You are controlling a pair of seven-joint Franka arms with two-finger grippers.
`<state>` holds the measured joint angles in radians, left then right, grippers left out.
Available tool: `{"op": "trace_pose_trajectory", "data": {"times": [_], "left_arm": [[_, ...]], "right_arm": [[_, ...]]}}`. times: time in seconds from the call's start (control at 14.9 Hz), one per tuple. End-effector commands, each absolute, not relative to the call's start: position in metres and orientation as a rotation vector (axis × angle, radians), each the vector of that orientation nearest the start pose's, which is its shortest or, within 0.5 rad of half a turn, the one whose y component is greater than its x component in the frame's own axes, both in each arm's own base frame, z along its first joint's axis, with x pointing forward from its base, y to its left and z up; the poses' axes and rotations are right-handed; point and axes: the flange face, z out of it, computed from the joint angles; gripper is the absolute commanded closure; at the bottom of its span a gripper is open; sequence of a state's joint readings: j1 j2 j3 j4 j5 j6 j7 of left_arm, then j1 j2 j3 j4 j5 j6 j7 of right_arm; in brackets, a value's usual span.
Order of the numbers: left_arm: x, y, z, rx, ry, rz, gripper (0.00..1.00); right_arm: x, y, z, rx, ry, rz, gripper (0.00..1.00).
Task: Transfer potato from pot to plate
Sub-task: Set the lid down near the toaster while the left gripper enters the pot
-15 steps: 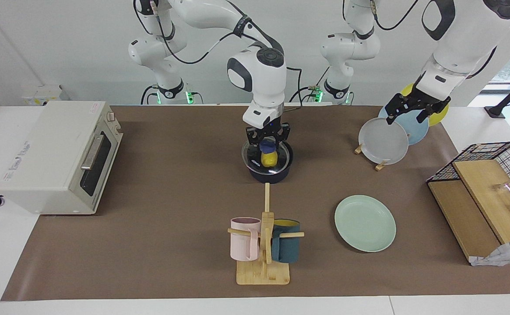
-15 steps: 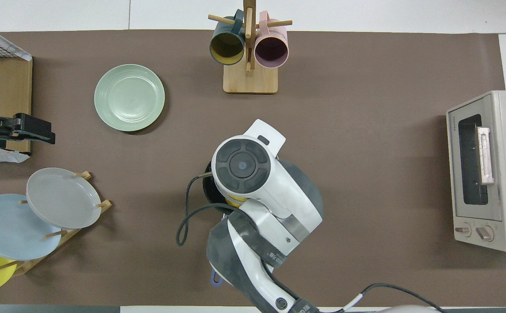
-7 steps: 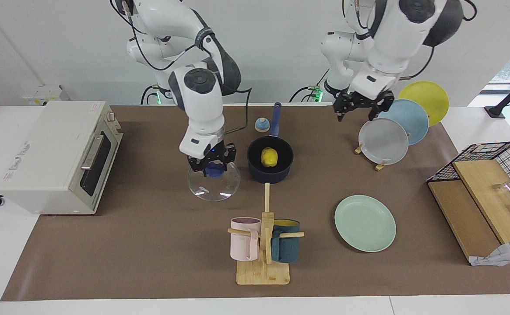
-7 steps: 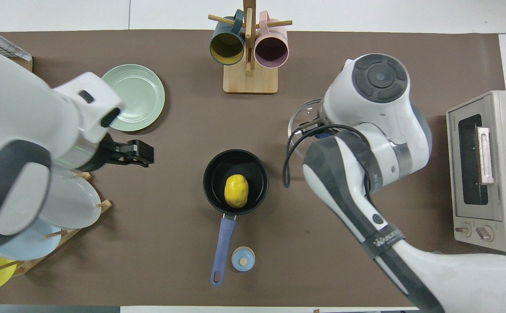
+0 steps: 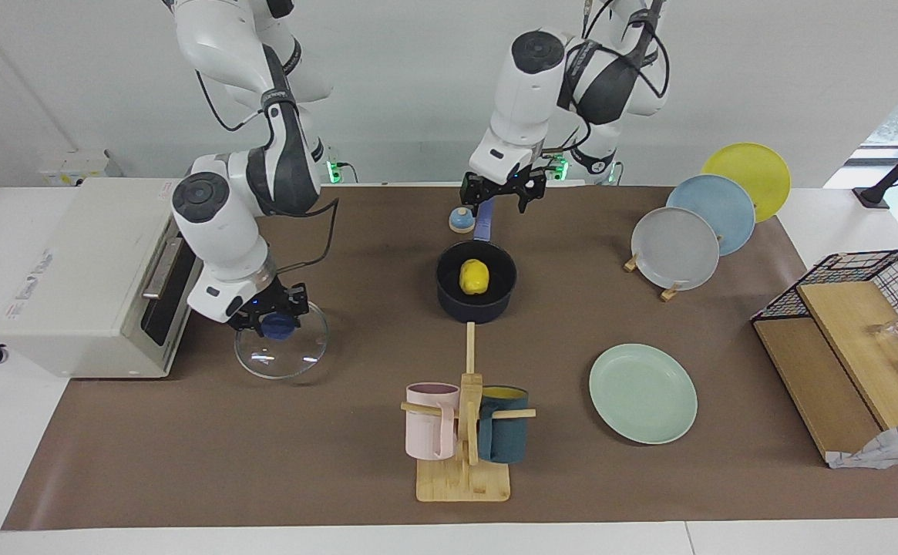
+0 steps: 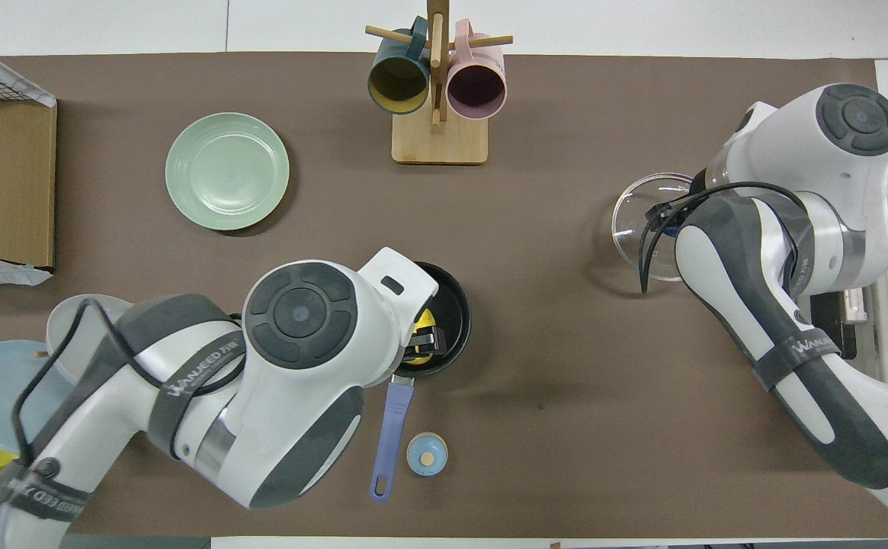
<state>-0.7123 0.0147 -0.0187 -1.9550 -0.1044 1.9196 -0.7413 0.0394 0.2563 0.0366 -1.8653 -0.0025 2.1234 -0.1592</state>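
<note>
The yellow potato (image 5: 474,276) lies in the dark navy pot (image 5: 475,301) at mid-table, uncovered. In the overhead view the left arm covers most of the potato (image 6: 423,319) and part of the pot (image 6: 456,305). My left gripper (image 5: 497,199) hangs open and empty over the pot's blue handle (image 5: 484,218); from above its tips (image 6: 422,341) show over the pot. My right gripper (image 5: 271,324) is shut on the blue knob of the glass lid (image 5: 283,356), low over the table near the toaster oven. The mint-green plate (image 5: 643,393) lies bare toward the left arm's end.
A toaster oven (image 5: 102,270) stands at the right arm's end. A mug rack (image 5: 465,432) with two mugs is farther from the robots than the pot. A plate rack (image 5: 676,247), a wire basket (image 5: 865,308) and a small blue round piece (image 5: 461,220) also stand here.
The right gripper carried the glass lid off the pot and toward the toaster oven. The left arm swung from the plate rack to over the pot's handle.
</note>
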Motion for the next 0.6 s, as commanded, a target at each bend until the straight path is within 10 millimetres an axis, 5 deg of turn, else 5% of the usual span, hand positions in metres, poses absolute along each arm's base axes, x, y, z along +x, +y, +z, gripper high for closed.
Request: {"op": "trace_pose_trajectory", "data": {"times": [0.0,0.27,0.34,0.4,0.47,0.54], "left_arm": [[0.407,-0.386,0.413,-3.188,-0.132,0.169,0.00],[0.402,-0.391,0.381,-3.202,-0.147,0.131,0.00],[0.403,-0.391,0.380,-3.205,-0.148,0.126,0.00],[0.403,-0.391,0.376,-3.205,-0.148,0.125,0.00],[0.403,-0.391,0.373,-3.213,-0.154,0.108,0.00],[0.403,-0.390,0.362,-3.215,-0.158,0.100,0.00]], "right_arm": [[0.585,0.027,0.359,-3.098,-0.312,-0.077,0.82],[0.576,0.018,0.338,-3.072,-0.245,-0.050,0.79],[0.575,0.012,0.338,-3.074,-0.226,-0.048,0.63],[0.576,0.013,0.338,-3.074,-0.226,-0.050,0.26],[0.578,0.017,0.342,-3.073,-0.236,-0.047,0.00],[0.584,0.017,0.355,-3.073,-0.238,-0.063,0.00]]}}
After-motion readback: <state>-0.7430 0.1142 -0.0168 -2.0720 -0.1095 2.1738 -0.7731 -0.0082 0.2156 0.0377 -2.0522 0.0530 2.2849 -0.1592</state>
